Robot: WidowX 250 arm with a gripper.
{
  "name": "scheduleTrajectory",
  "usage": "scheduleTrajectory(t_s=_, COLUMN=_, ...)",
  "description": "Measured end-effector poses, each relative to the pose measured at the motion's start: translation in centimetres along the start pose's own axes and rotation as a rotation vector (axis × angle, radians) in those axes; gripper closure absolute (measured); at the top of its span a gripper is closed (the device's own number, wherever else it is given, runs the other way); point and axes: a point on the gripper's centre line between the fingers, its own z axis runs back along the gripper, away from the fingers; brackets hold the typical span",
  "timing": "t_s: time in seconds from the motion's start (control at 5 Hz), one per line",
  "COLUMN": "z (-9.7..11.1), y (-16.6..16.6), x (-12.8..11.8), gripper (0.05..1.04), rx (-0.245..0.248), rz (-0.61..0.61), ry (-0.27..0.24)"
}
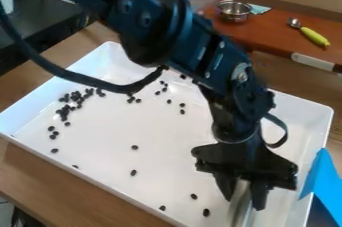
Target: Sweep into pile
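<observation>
My hand (244,202) is at about 5 o'clock in the tray (174,141), pointing down, fingers closed on the metal tool (242,210). Can't tell what the tool's far end is like.

The beans (70,102) are loose in the tray: thickest bunch at 10 o'clock, small groups toward 12, singles down to 6, a couple just on the tool's 7 o'clock side. No single pile yet; I'd call this early to mid sweep.

Handling, my guess: beans light, hard, dry, quick to roll or skid on the smooth tray. Push, don't pinch; low, slow strokes, edge flat to the floor. The tool looks stiff and slick, fairly light; grip it high and square so it can't twist. Press too hard and it may slip or drag the tray over the tabletop (27,166).

Next, I'd judge: get outside the 6 o'clock strays, then sweep toward 10. Watch for beans slipping round the tool's ends.
</observation>
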Motion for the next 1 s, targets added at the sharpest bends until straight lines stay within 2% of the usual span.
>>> scheduleTrajectory(t_s=0.4, z=-0.5, y=2.9, x=-0.1, gripper=0.692, rx=0.043, rz=-0.008, ry=-0.027)
scheduleTrajectory(t_s=1.0, z=1.5, y=9.7, x=0.1, gripper=0.692, rx=0.122, rz=0.017, ry=-0.010)
